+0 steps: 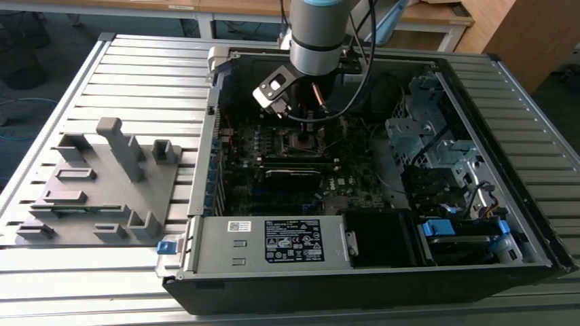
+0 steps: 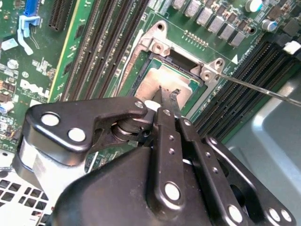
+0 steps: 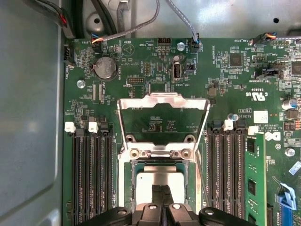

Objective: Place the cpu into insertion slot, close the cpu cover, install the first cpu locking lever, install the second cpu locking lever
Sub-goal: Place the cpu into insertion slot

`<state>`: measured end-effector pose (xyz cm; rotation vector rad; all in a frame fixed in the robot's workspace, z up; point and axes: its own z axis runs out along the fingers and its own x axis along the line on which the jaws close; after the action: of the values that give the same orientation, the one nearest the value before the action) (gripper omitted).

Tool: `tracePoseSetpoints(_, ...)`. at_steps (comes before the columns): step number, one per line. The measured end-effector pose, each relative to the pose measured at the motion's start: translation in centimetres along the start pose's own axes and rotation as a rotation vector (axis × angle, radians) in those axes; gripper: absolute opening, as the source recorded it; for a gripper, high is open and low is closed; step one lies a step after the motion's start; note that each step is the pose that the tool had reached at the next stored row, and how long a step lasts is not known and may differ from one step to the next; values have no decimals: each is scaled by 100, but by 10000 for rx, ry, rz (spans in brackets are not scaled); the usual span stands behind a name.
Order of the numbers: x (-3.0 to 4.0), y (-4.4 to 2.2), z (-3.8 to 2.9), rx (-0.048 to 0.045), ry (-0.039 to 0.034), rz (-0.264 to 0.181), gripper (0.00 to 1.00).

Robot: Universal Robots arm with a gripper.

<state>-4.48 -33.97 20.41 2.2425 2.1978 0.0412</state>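
While the cpu (image 3: 146, 186) lies flat inside the insertion slot (image 3: 126, 181), its dull silver face up, the pincer (image 3: 162, 187) hangs directly over the slot with its two black fingers (image 2: 162, 101) drawn narrow, almost together. Nothing can be seen gripped between them. In the second wrist view the fingertips reach the middle of the cpu's (image 2: 153, 77) face, though I cannot tell whether they touch it or stop just above it.

The cpu cover (image 3: 162, 100) stands swung up and open at the hinged edge of the slot, so the green motherboard (image 3: 235, 94) shows through its open middle. A thin metal lever (image 2: 263, 90) runs out from one corner of the slot, unlatched and clear of the cover. Rows of long black memory slots (image 3: 89, 179) flank the slot on two opposite sides, and one green memory module (image 3: 251, 183) stands in the row farthest from it. A round coin battery (image 3: 106, 68) sits on the board beyond the raised cover, well apart from the slot.

In the exterior view the arm comes straight down into the open computer case (image 1: 534, 170), with the pincer (image 1: 308, 129) just above the slot (image 1: 303, 141) near the middle of the board. The case rests on a slatted metal counter (image 1: 136, 75). A grey fixture plate (image 1: 100, 197) lies on that counter outside the case, far from the slot.
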Motion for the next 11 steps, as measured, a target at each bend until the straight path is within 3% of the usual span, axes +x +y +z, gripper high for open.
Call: tracePoseSetpoints(11, 0, 11, 32, 0, 0, 0, 10)
